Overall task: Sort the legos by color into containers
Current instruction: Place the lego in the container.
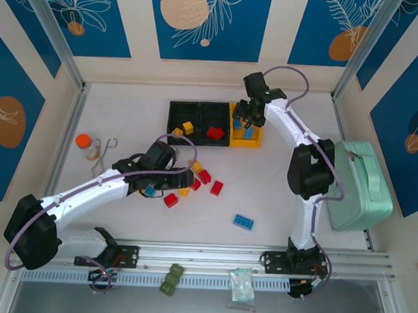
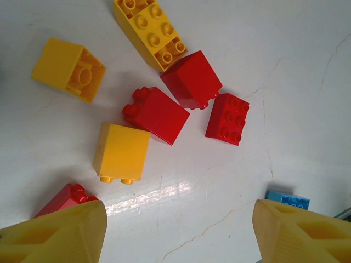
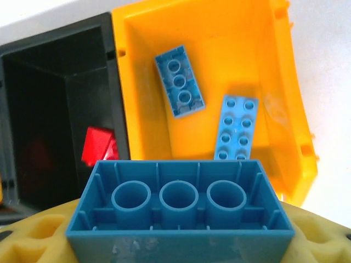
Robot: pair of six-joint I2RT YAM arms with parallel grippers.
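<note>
Right wrist: right gripper clamped a blue brick.
Left gripper: parted, empty.
Yellow bin: low, centred release looked safest.

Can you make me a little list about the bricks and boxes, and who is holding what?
Right end effector: holding a blue brick over the yellow bin
Inside yellow bin: two blue bricks
Black bin beside it: two red bricks
Left end effector: open, holding nothing, above loose red and yellow bricks
Stray blue brick: alone on the table
</note>
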